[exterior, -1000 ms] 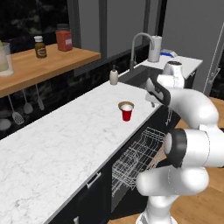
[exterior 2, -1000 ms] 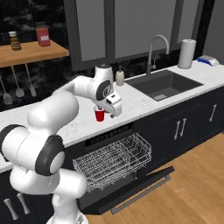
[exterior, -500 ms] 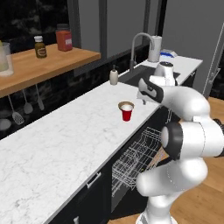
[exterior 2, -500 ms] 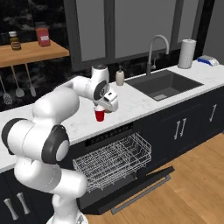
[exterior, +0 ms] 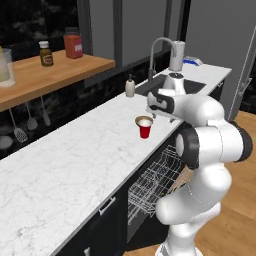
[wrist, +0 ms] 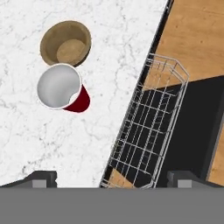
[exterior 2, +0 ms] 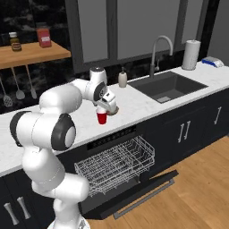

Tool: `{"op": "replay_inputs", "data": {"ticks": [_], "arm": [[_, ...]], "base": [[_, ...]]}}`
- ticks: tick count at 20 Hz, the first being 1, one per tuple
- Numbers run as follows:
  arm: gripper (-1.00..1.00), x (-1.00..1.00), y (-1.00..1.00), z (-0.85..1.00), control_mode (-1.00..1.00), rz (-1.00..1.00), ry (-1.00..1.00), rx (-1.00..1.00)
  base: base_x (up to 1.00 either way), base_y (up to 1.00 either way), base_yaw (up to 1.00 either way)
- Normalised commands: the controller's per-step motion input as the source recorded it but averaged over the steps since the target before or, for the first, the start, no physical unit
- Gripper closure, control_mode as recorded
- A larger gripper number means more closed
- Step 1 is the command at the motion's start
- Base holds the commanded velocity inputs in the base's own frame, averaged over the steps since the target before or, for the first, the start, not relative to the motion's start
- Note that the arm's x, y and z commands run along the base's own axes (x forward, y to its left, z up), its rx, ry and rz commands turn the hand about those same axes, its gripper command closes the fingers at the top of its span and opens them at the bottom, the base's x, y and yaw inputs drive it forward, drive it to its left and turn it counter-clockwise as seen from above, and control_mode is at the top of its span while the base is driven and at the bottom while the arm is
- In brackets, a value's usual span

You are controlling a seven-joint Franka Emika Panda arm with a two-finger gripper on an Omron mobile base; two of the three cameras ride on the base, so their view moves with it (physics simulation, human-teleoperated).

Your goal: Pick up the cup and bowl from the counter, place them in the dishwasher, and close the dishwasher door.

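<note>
The red cup (wrist: pixel 59 86) with a pale inside stands upright on the white marble counter (wrist: pixel 39 135), touching the brown-tan bowl (wrist: pixel 65 43) beside it. My gripper (wrist: pixel 113 179) hovers open and empty above the counter's front edge, with the cup and bowl off to one side of its fingers. In the base views the hand (exterior 2: pixel 108 106) hangs just over the bowl (exterior 2: pixel 112 111), next to the cup (exterior 2: pixel 102 118) (exterior: pixel 144 128). Below, the dishwasher (exterior 2: pixel 116 165) is open, its white wire rack (wrist: pixel 148 127) is pulled out and the dishwasher door (exterior 2: pixel 138 197) is folded down.
A dark sink (exterior 2: pixel 167 87) with a faucet (exterior 2: pixel 162 47) lies to the right, a soap bottle (exterior 2: pixel 122 78) behind it. A paper towel roll (exterior 2: pixel 192 54) stands further right. A wooden shelf (exterior: pixel 50 75) with jars hangs above the counter's left part.
The hand has slid along the counter toward the cup and bowl and now hangs close over them. The jaws stayed open, and the cup and bowl have not moved.
</note>
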Motion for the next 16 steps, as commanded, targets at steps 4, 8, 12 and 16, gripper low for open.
{"op": "replay_inputs", "data": {"ticks": [4, 8, 12, 16], "arm": [[-1.0, 0.36, 0.0, -0.31, -1.0, 0.0, 0.0, 0.0], [-1.0, 0.39, 0.01, -0.37, -1.0, 0.0, 0.0, 0.03], [-1.0, 0.36, 0.01, -0.34, -1.0, 0.0, 0.0, 0.05], [-1.0, 0.41, 0.0, -0.3, -1.0, 0.0, 0.0, 0.04]], "base": [[0.0, 0.0, 0.0], [0.0, 0.0, 0.0], [0.0, 0.0, 0.0], [0.0, 0.0, 0.0]]}}
